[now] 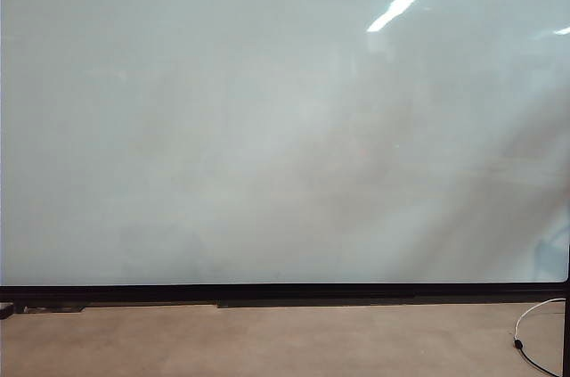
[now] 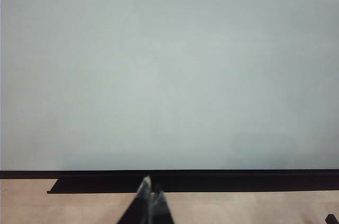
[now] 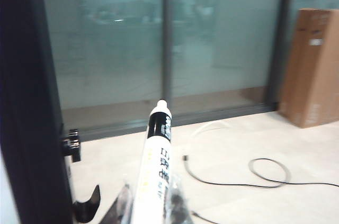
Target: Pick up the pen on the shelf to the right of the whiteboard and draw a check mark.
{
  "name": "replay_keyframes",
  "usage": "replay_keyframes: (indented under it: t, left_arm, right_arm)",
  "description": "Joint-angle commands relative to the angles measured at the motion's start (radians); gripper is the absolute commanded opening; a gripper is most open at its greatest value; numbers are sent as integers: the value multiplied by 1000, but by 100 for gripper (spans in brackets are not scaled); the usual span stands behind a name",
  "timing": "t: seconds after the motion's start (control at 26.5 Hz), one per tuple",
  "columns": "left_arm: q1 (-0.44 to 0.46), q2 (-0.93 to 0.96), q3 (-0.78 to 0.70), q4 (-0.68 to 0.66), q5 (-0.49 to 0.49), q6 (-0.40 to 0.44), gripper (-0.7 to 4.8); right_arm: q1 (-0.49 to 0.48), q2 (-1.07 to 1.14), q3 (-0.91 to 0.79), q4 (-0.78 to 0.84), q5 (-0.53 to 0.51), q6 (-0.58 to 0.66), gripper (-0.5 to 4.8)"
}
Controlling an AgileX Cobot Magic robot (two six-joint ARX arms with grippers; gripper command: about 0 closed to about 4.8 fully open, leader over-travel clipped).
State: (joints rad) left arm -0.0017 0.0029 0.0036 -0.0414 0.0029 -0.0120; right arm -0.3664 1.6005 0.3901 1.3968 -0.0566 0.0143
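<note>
From my seat, I judge the pick-up half done and the drawing half untouched. In the right wrist view the right gripper (image 3: pixel 151 203) at the bottom centre of the frame has its jaws closed on the pen (image 3: pixel 154 173), whose white barrel with a black band and printed characters sticks up toward the middle of the frame, away from the camera, with a glass partition, a cardboard box (image 3: pixel 310 68) at the right edge and a loose cable (image 3: pixel 254 173) on the floor behind it. The left gripper (image 2: pixel 148 203) sits low at the bottom centre of its own view, fingers pressed together and holding nothing, facing the whiteboard (image 2: pixel 169 65). In the exterior view the whiteboard (image 1: pixel 267 127) fills nearly the whole frame and I see no check mark on it, nor either arm. What is left, I reckon, is bringing the pen tip to the board and drawing the tick.
</note>
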Motion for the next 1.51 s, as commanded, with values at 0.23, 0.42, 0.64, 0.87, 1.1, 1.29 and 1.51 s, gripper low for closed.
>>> replay_keyframes:
  t: [0.23,0.42,0.64,0.87,1.1,1.29,1.51]
  left_arm:
    - [0,0,3,13,0,4,-4]
    - [0,0,3,13,1,4,-4]
    - [0,0,3,13,1,4,-5]
    - [0,0,3,13,0,4,-4]
    - [0,0,3,13,0,4,-5]
    - [0,0,3,13,1,4,-4]
    - [0,0,3,13,1,4,-4]
  right_arm:
    - [192,-355,-230,13,170,-52,-6]
    - [334,-474,-314,12,158,-106,-6]
    - [449,-496,-334,-2,-43,-146,-6]
    - [502,-496,-299,-70,-189,-122,-6]
    - [556,-492,-203,-279,-288,-61,-6]
    - [568,-447,-179,-282,-354,-21,-6]
    - [603,-323,-150,-201,-407,13,-6]
